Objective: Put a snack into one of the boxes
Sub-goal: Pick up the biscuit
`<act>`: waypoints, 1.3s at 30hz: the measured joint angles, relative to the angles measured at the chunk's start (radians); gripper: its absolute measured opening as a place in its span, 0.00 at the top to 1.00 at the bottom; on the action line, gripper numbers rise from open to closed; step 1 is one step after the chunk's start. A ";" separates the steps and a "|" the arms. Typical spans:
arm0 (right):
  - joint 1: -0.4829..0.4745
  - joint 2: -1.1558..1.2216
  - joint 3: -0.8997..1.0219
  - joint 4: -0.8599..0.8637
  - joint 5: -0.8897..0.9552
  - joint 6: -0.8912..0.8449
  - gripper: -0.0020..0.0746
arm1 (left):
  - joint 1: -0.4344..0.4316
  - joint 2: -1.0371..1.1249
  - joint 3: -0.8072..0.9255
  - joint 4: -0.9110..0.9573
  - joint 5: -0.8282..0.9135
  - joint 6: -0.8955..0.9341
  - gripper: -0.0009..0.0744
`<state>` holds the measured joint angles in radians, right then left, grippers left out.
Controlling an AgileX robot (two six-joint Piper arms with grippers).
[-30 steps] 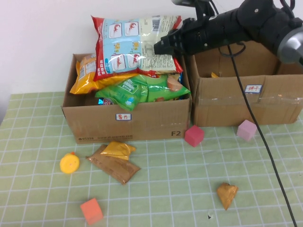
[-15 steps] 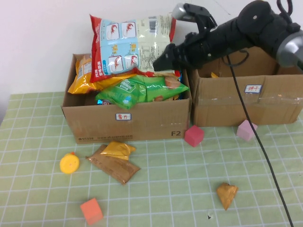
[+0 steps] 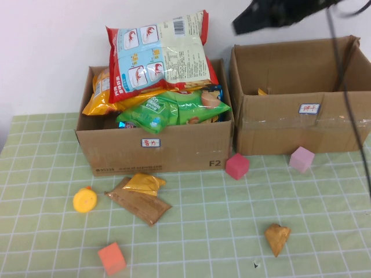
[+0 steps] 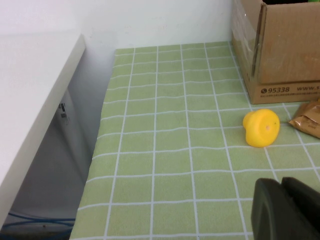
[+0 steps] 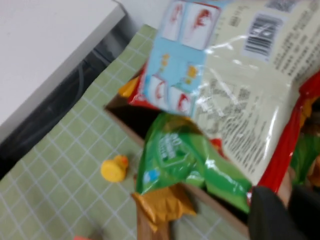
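Two boxes on tabletop [image 3: 324, 231] — left box [image 3: 156, 147] topped by shrimp-snack bag [image 3: 159, 55]. Right gripper [image 3: 261, 16] above right box [image 3: 295, 116], left gripper [image 4: 287, 210] well short of yellow duck [image 4: 261, 127] — spread of either: cannot tell.
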<state>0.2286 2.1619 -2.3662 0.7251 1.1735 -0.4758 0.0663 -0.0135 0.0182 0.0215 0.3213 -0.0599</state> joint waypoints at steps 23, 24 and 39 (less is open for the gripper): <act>0.080 -0.687 0.938 -0.488 0.031 0.057 0.97 | 0.000 0.000 0.000 0.000 0.000 0.000 0.99; 0.082 -0.696 0.992 -0.492 0.011 0.062 0.97 | 0.000 0.000 0.000 0.000 0.000 0.000 0.99; 0.177 -0.636 1.427 -0.515 -0.328 0.127 0.92 | 0.000 0.000 0.000 0.000 0.000 0.000 0.99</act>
<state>0.4060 1.5263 -0.9392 0.2098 0.8452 -0.3485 0.0663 -0.0135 0.0182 0.0215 0.3213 -0.0599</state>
